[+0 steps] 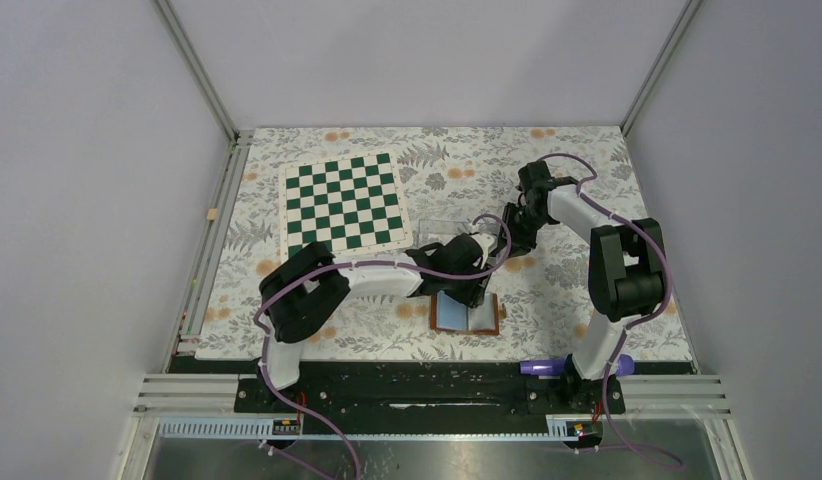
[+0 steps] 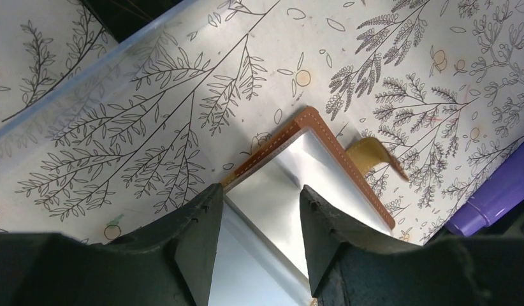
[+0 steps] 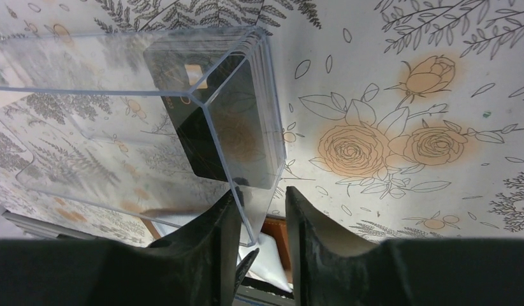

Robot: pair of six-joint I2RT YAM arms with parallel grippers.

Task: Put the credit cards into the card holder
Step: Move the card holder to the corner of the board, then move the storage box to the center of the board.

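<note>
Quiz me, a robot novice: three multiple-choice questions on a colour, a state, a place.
1. Squares of the checkered board: A red, black; B green, white; C blue, yellow.
2. The brown leather card holder: A snapped shut; B held aloft; C lying open.
3. The thin black credit cards: A in the clear plastic box; B on the board; C in the holder.
B, as the top view shows; C, its pale sleeves are exposed; A, visible through the box wall.
</note>
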